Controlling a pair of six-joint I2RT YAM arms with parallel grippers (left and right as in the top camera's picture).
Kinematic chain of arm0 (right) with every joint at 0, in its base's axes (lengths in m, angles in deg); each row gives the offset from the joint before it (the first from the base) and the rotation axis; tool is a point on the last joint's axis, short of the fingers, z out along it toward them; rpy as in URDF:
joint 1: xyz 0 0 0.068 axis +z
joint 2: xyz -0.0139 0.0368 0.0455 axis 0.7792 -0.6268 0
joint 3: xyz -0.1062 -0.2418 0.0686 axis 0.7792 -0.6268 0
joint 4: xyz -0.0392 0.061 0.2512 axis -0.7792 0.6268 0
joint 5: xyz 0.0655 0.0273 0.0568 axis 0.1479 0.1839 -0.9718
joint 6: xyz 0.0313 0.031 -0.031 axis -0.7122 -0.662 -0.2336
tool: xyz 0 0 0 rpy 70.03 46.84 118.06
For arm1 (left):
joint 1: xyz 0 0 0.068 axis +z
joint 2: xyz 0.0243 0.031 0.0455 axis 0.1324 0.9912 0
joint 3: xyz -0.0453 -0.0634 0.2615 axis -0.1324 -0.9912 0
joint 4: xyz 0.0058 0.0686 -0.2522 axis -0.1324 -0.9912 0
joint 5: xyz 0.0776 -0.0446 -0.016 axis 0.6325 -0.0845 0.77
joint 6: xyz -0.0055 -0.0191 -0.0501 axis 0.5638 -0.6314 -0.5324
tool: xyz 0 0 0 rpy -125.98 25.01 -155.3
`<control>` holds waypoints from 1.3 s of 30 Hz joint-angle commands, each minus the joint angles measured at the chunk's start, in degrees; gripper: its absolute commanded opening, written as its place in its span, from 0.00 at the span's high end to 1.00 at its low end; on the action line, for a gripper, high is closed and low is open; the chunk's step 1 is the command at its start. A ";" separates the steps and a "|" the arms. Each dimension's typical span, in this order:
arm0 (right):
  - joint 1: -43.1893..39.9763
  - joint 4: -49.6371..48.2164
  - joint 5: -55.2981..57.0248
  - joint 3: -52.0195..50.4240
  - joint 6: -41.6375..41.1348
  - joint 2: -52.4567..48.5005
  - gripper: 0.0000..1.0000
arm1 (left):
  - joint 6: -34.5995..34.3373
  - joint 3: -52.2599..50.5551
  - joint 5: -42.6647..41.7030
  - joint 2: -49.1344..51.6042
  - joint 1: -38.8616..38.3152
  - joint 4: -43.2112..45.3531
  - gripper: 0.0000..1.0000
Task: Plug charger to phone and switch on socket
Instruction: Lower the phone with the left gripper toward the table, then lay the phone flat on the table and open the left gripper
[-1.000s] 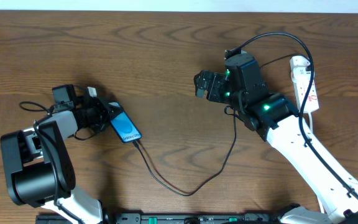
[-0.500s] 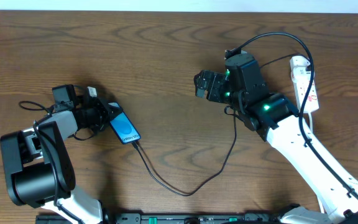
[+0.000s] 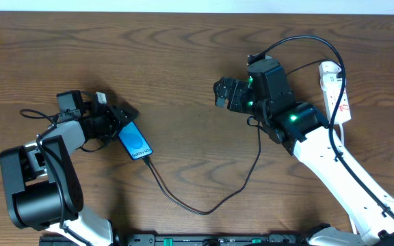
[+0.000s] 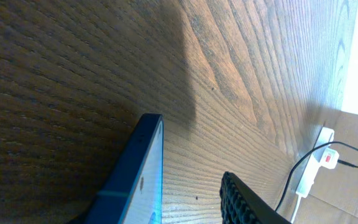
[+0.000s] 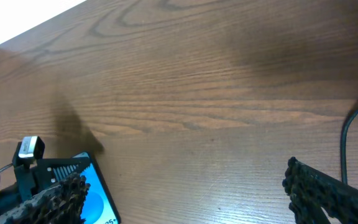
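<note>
Left pincer [image 3: 120, 116] ajar by phone [image 3: 136, 143] (charger [image 3: 183, 202] at its end); right pincer [image 3: 219, 94] wide open.

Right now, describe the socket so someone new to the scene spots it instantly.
On the wooden table, look to the far right, just beyond the white forearm of the right arm. The socket lies there: a long white strip which, unlike the white arm, bears red markings.
</note>
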 commanded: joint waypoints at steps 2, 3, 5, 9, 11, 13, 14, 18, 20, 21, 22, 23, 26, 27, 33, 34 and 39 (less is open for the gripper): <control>-0.48 0.02 0.90 1.22 0.24 0.35 0.01 | 0.90 -0.57 5.92 1.20 0.20 -1.33 0.53; -0.48 0.02 0.90 1.22 0.24 0.35 0.01 | 0.92 -0.57 6.34 1.20 0.20 -1.55 0.49; -0.48 0.04 0.87 1.22 0.24 0.35 0.01 | 0.90 -0.57 8.44 1.20 0.20 -2.58 0.46; -0.48 0.02 0.85 1.22 0.24 0.35 0.01 | 0.90 -0.57 13.20 1.20 0.20 -5.49 0.43; -0.48 0.02 0.83 1.22 0.24 0.35 0.01 | 0.90 -0.57 14.67 1.20 0.20 -6.23 0.43; -0.48 0.00 0.66 1.22 0.24 0.35 0.01 | 0.90 -0.57 15.06 1.20 0.20 -6.73 0.42; -0.48 0.00 0.61 1.22 0.24 0.35 0.01 | 0.90 -0.57 15.06 1.20 0.20 -6.84 0.42; -0.48 0.02 0.63 1.22 0.24 0.35 0.01 | 0.90 -0.57 15.06 1.20 0.20 -6.99 0.42; -0.48 0.02 0.63 1.22 0.24 0.35 0.01 | 0.90 -0.57 15.06 1.20 0.20 -7.02 0.42; -0.48 0.02 0.63 1.22 0.24 0.35 0.01 | 0.90 -0.57 15.04 1.20 0.20 -7.08 0.42; -0.48 0.02 0.63 1.22 0.24 0.35 0.01 | 0.90 -0.57 15.06 1.20 0.20 -7.23 0.42; -0.48 0.02 0.63 1.22 0.24 0.35 0.01 | 0.90 -0.57 15.04 1.20 0.20 -7.32 0.42; -0.48 0.02 0.63 1.22 0.24 0.35 0.01 | 0.90 -0.57 15.04 1.20 0.20 -8.02 0.42; -0.48 0.02 0.63 1.22 0.24 0.35 0.01 | 0.90 -0.57 15.08 1.20 0.20 -8.33 0.42; -0.48 0.02 0.63 1.22 0.24 0.35 0.01 | 0.87 -0.57 19.63 1.20 0.20 -10.95 0.42; -0.48 0.02 0.63 1.22 0.24 0.35 0.01 | 0.87 -0.57 20.57 1.20 0.20 -11.45 0.42; -0.48 0.02 0.63 1.22 0.24 0.35 0.01 | 0.87 -0.57 23.65 1.20 0.20 -13.27 0.41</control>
